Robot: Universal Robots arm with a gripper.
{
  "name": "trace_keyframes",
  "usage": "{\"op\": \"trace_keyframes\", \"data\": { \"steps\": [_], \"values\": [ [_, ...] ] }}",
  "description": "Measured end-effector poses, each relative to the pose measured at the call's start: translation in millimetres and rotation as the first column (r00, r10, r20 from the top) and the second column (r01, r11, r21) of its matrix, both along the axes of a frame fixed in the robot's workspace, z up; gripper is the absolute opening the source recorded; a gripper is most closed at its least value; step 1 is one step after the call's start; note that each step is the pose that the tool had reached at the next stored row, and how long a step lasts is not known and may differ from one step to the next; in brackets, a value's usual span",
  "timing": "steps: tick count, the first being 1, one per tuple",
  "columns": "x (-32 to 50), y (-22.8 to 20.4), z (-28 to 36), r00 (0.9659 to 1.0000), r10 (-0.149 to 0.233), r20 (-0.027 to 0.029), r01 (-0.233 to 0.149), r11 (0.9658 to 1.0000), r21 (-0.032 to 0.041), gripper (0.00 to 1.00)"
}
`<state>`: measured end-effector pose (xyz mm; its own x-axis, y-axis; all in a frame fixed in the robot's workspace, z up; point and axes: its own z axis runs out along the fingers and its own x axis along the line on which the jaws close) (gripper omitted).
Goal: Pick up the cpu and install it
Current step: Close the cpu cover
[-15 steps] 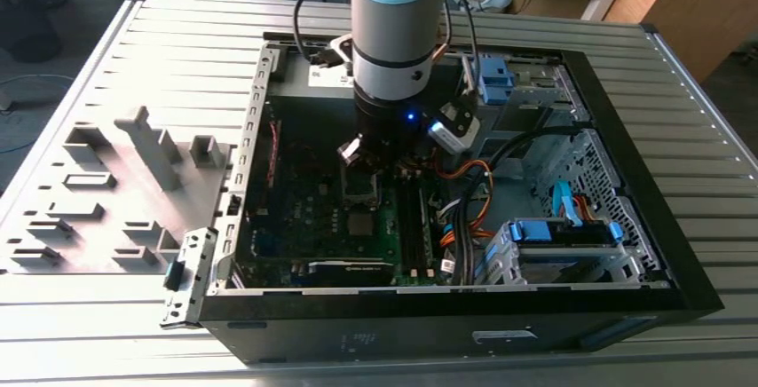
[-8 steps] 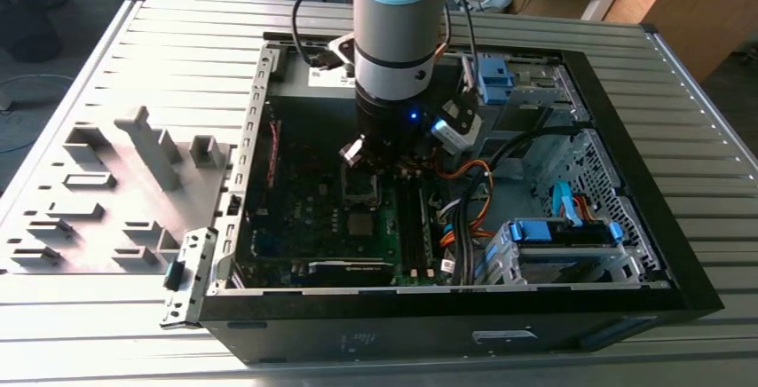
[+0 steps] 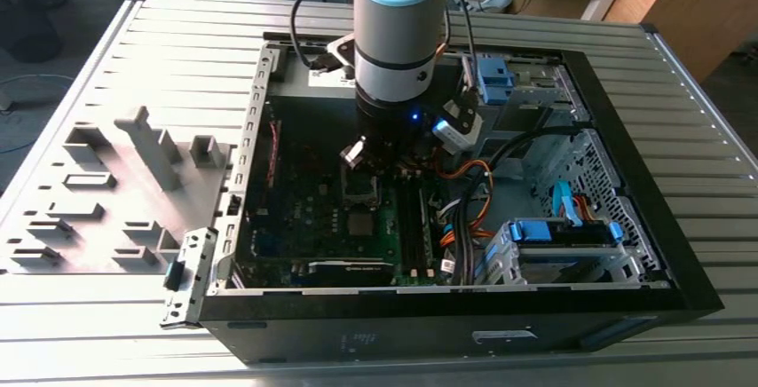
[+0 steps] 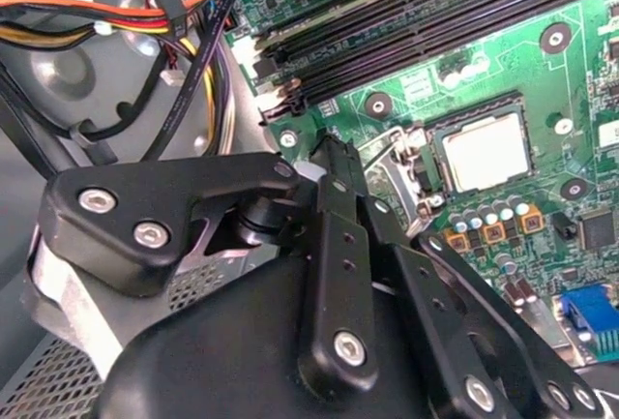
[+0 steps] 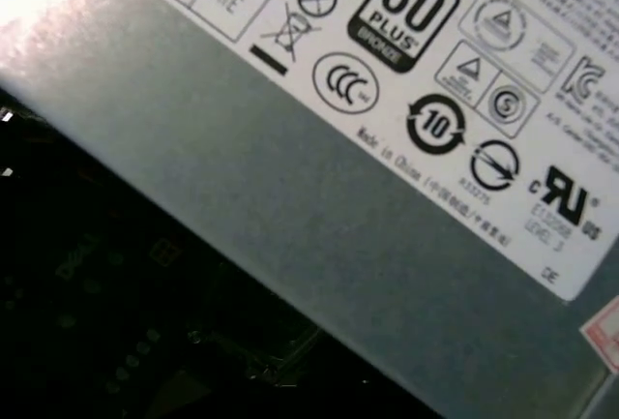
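In the exterior view, an open black computer case (image 3: 663, 273) lay on its side on a ribbed metal table (image 3: 177, 41), with a grey tray of moulded holders (image 3: 106, 193) resting on the table at the exterior view's left. A silver and pale blue robot arm (image 3: 397, 41) reached straight down into the case, and its dark gripper (image 3: 359, 158) hung just above the green motherboard (image 3: 314, 220), near the board's middle. In the second wrist view, the gripper's black linkage and its tip (image 4: 334, 163) stood in the foreground; whether the gripper was released or clenched could not be told, and nothing showed in its grasp. The cpu (image 4: 486, 153), a small pale silver square, lay flat inside the dark square-framed socket (image 4: 476, 107) on the motherboard, apart from the gripper's tip. Long black memory slots (image 4: 406, 32) ran across the board beside the socket, a bundle of orange, yellow and black cables (image 4: 116, 13) passed over the case's metal wall, and a blue connector (image 4: 590, 317) sat at the board's edge. In the first wrist view, the grey power-supply box (image 5: 290, 208) showed close up, with a white printed label (image 5: 435, 61) on its face and dark shadow beside it.
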<state>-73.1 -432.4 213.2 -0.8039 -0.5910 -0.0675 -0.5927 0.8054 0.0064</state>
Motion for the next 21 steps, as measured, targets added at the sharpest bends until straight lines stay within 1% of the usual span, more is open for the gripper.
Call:
{"op": "trace_keyframes", "data": {
  "steps": [21],
  "values": [
    [0.0,-9.8,0.1,0.9990,0.045,0.0000,-0.045,0.9990,-0.0001,0.11]
  ]
}}
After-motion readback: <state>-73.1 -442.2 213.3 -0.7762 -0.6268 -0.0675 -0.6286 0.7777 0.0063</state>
